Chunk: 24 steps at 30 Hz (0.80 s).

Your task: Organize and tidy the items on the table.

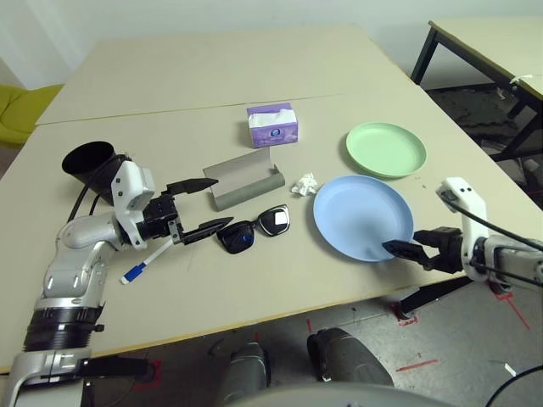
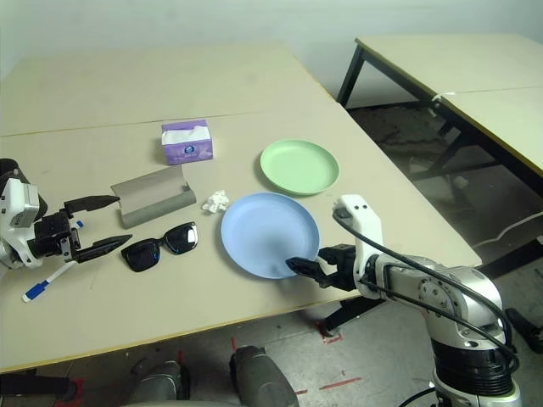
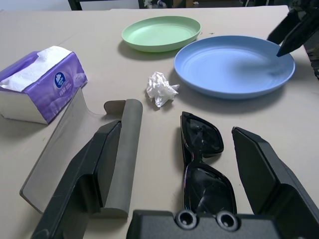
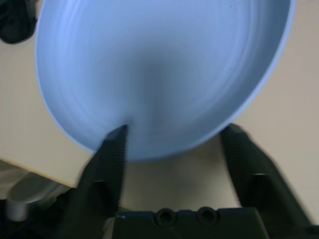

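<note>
My left gripper (image 1: 208, 206) is open just left of the black sunglasses (image 1: 254, 229). One finger reaches toward the grey glasses case (image 1: 244, 178), which lies open; in the left wrist view the sunglasses (image 3: 202, 159) lie between the fingers. A white marker with a blue cap (image 1: 144, 264) lies under that wrist, and the black cup (image 1: 87, 159) stands behind it. The crumpled tissue (image 1: 304, 183) sits between case and light-blue plate (image 1: 361, 216). My right gripper (image 1: 399, 248) is open at the blue plate's near rim (image 4: 164, 74). The light-green plate (image 1: 386, 148) lies behind.
A purple tissue box (image 1: 272, 125) stands behind the case on the beige table (image 1: 212, 76). The table's front edge runs just below the blue plate and my right gripper. A separate black-legged table (image 1: 501, 51) stands at the far right.
</note>
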Available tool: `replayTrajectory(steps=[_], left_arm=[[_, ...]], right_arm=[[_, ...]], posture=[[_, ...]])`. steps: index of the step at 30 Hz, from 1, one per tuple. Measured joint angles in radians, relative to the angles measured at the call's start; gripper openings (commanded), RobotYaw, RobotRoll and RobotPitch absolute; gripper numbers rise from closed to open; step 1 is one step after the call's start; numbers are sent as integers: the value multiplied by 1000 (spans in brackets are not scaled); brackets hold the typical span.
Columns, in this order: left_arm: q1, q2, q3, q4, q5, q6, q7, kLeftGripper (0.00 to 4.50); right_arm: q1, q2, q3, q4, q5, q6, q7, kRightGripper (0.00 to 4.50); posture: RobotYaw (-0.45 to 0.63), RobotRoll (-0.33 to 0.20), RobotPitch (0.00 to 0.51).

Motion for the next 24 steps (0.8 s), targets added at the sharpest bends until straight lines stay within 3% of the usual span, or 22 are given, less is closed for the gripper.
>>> replayTrajectory(steps=[7,8,20,24], left_arm=[[-20,-5,0,-1,1,-25,18,4500],[-24,-5,0,-2,1,-26,21,4500],[-29,-8,-1,-33,1,-32,41,4500],[-28,-15,-3,-32,3,-33,44,4500]], right_arm=[[-19,37,-4,-16,9,19,-1,228],[-26,40,-6,-17,11,19,-1,31],[-31,38,-44,-29,21,24,6,31],[-105,77,-95,25,21,91,-26,31]], posture=[[-171,0,51],[-171,0,51],[-182,0,69],[-188,0,72]])
